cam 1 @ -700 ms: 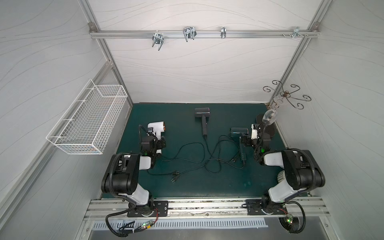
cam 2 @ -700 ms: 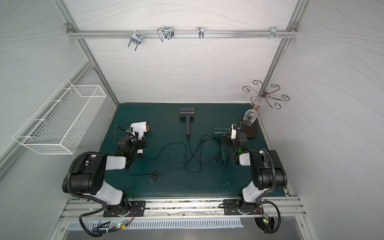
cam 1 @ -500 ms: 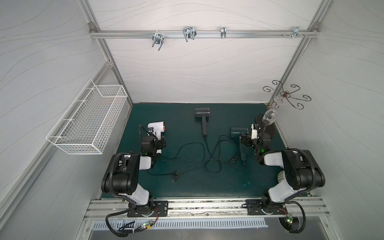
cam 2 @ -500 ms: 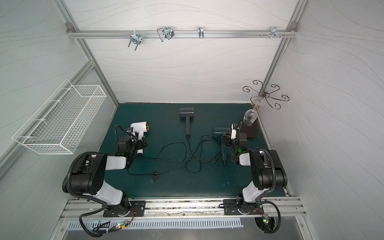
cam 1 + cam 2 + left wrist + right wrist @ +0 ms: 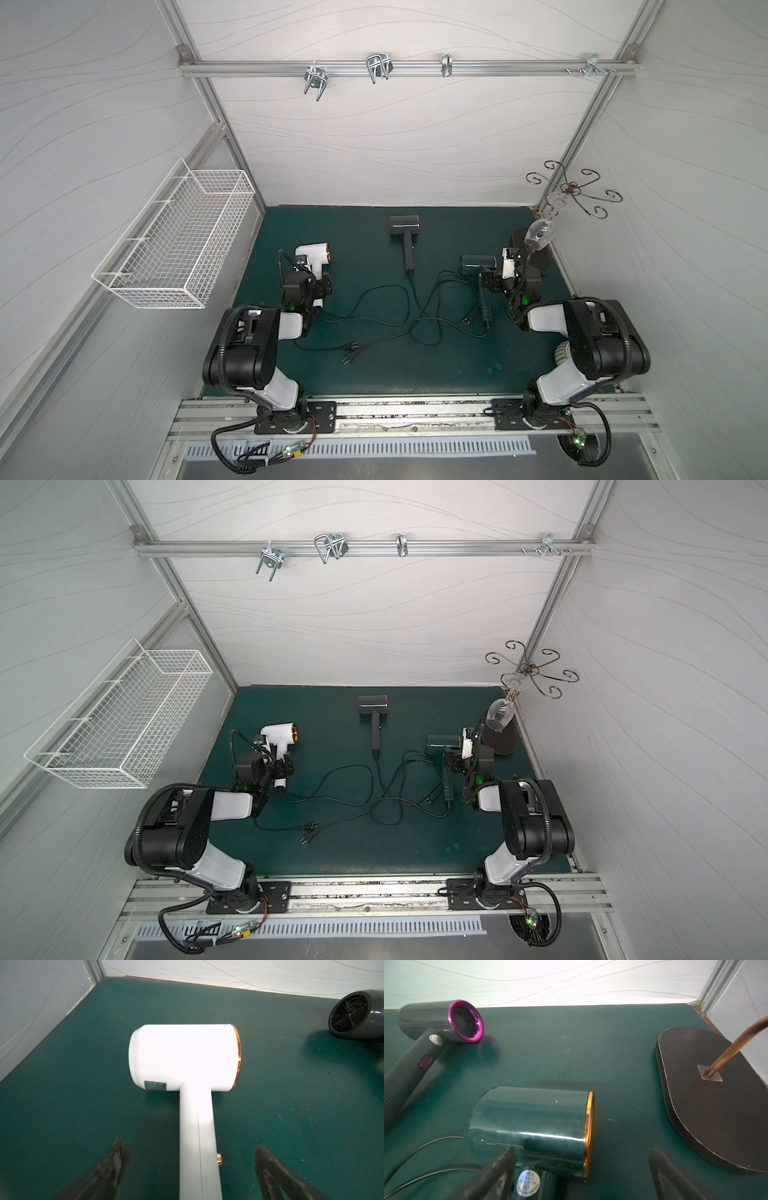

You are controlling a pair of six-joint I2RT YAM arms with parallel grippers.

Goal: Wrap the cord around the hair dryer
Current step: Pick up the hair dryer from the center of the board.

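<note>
L gripper [image 5: 190, 1146] wide astride white dryer [image 5: 182, 1055] handle, orange end rightward

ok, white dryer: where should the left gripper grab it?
The handle, from above. The white dryer lies flat on the mat, its handle slim and straight, running between the open jaws of the left gripper; the barrel looks too wide. Grip mid-handle, probably clear of the gold button.

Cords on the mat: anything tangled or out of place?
Yes. The cords of the white dryer, grey dryer and green dryer lie loose and cross one another in the middle, so they look tangled. Nothing appears damaged.
</note>
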